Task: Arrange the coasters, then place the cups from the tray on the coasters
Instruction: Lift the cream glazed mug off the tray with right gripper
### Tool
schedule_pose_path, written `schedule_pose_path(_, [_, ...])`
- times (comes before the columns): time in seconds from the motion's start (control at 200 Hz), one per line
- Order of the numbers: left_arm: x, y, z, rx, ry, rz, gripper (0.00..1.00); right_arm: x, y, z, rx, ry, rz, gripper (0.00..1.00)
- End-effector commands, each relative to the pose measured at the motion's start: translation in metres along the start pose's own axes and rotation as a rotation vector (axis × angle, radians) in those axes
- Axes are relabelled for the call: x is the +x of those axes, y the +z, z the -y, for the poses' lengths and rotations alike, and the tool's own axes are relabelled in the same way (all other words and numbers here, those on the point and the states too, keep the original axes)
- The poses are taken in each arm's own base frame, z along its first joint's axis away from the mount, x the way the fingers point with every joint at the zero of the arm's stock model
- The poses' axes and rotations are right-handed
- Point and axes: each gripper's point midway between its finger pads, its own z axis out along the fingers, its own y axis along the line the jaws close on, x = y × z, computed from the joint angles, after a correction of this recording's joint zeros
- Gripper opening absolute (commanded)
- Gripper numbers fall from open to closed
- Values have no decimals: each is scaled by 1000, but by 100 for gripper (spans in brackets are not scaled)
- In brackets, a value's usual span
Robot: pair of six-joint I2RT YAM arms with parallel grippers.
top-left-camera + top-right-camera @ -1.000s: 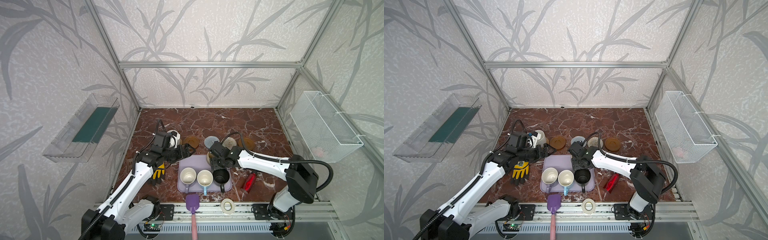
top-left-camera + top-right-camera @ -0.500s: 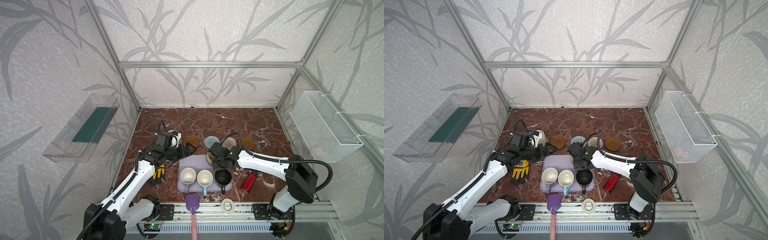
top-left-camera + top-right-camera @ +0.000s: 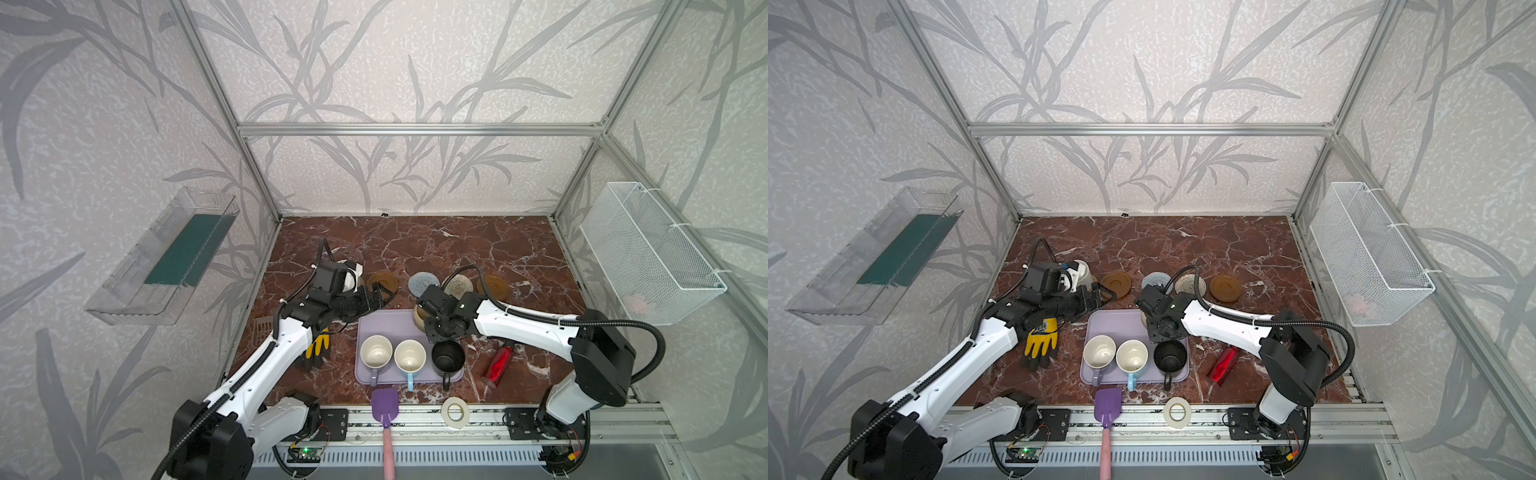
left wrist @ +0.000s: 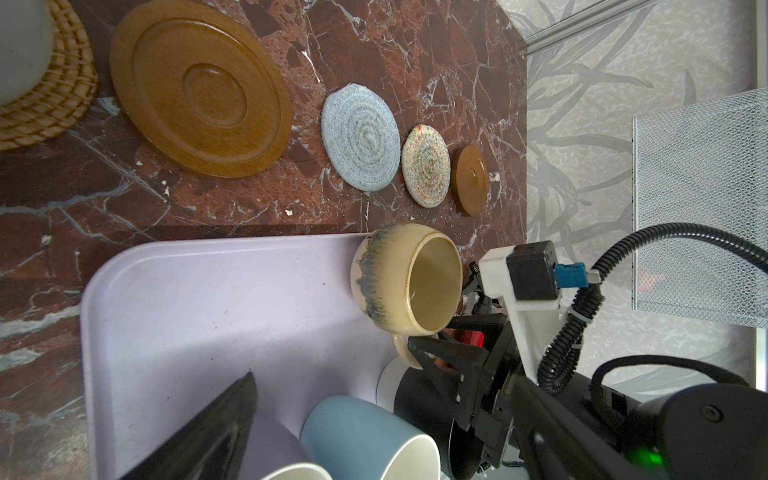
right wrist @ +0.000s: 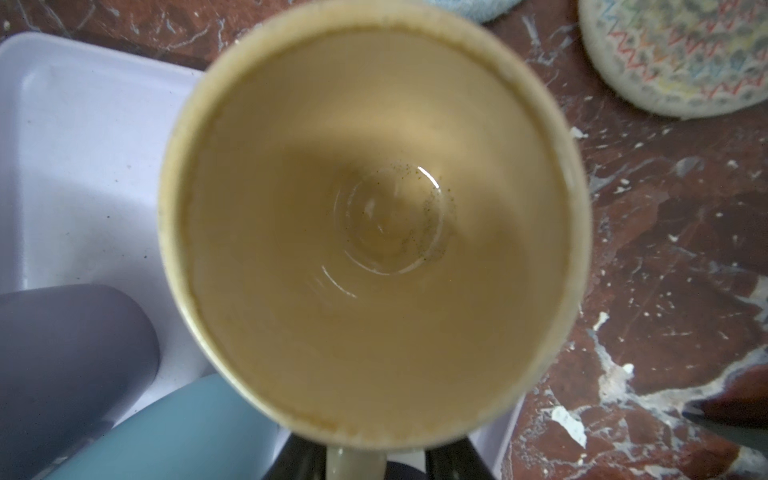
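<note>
Reference: I read clock directions from the top views, with 12 o'clock at the back wall.
Left gripper (image 3: 376, 297): jaws spread wide with nothing between them. It sits just off the 11 o'clock corner of the tray (image 3: 386, 328).
Right gripper (image 5: 365, 465): over the tray's 1 o'clock corner, with the jaws drawn narrow either side of the cream-yellow mug's handle. The wrist view is blurred there, so I cannot tell whether the pads press on it.
Cream-yellow mug (image 4: 407, 282): stands in the tray's 1 o'clock corner, close to the rim, handle toward the right gripper.
Lilac mug (image 3: 376, 351), light blue mug (image 3: 410, 355), black mug (image 3: 447, 357): in a row along the tray's 6 o'clock edge, running from 9 to 3 o'clock. All three handles point to 6 o'clock.
White mug (image 3: 352, 277): stands on the orange rattan coaster (image 4: 62, 104), at 10 o'clock from the tray.
Bare coasters: in a line at 12 o'clock from the tray. From 9 to 3 o'clock they are the left amber coaster (image 3: 384, 280), grey-blue rope coaster (image 3: 422, 282), beige rope coaster (image 3: 459, 284) and right amber coaster (image 3: 492, 286).
Other items: red bottle (image 3: 498, 361) lying at 3 o'clock from the tray, yellow glove (image 3: 318, 345) at 9 o'clock, purple spatula (image 3: 384, 409) at 6 o'clock, white tape ring (image 3: 455, 411) at 5 o'clock.
</note>
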Motion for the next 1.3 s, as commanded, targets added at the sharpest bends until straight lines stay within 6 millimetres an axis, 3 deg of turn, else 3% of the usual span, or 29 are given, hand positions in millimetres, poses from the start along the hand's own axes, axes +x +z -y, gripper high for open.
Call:
schedule_pose_path(0.0, [-5, -1, 6, 19, 5, 18, 97, -27, -8, -6, -5, 8, 93, 32])
schedule_pose_path(0.32, [-17, -6, 15, 23, 41, 56, 97, -36, -10, -14, -30, 3, 118, 22])
schedule_pose_path(0.535, [-14, -6, 8, -7, 53, 52, 97, -37, -12, -16, -42, 8, 125, 17])
schedule_pose_path(0.6, [-14, -5, 8, -5, 54, 47, 97, -39, -16, -21, -67, 9, 127, 10])
schedule_pose_path(0.805, [-20, 3, 10, -2, 60, 35, 97, -37, -25, -31, -120, 23, 119, 9])
schedule_pose_path(0.92, [-23, 4, 11, -3, 60, 43, 97, -36, -32, -27, -114, 23, 134, 0])
schedule_pose_path(1.295, [-30, -2, 16, -9, 71, 67, 97, -43, -47, -33, -160, 40, 180, 0])
